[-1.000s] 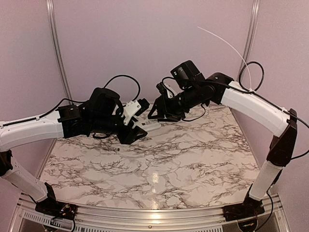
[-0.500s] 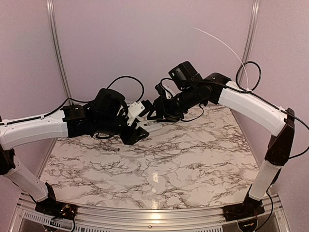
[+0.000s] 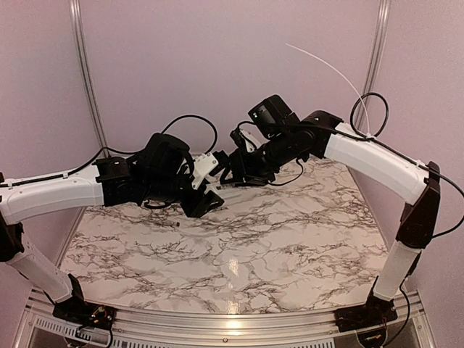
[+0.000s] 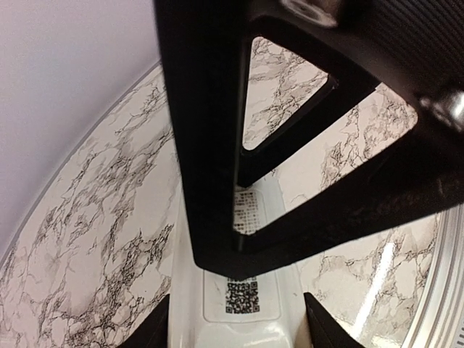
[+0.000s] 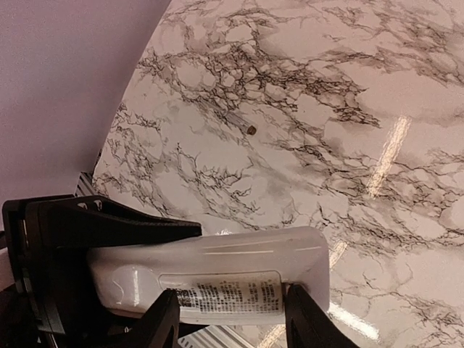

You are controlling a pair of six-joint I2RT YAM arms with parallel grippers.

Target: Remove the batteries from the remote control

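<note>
The white remote control [image 3: 217,190] is held above the far middle of the marble table, between both grippers. My left gripper [image 3: 205,200] is shut on it. In the left wrist view [image 4: 233,330] its fingers press both long edges around a QR label [image 4: 243,297]. My right gripper [image 3: 232,177] is part shut. In the right wrist view [image 5: 226,319] its fingertips [image 5: 163,319] straddle the printed label on the remote [image 5: 217,268]. One slim dark battery [image 3: 176,224] lies loose on the table, and it also shows in the right wrist view [image 5: 251,130]. The remote's dark recess is hidden.
The marble table [image 3: 275,246] is walled by mauve panels at the back and sides. Black cables [image 3: 188,119] loop above both wrists. The right gripper's black finger [image 4: 210,181] crosses over the remote in the left wrist view.
My right gripper has moved slightly down. The left arm has shifted slightly right and down with the remote. The loose battery has not moved.
</note>
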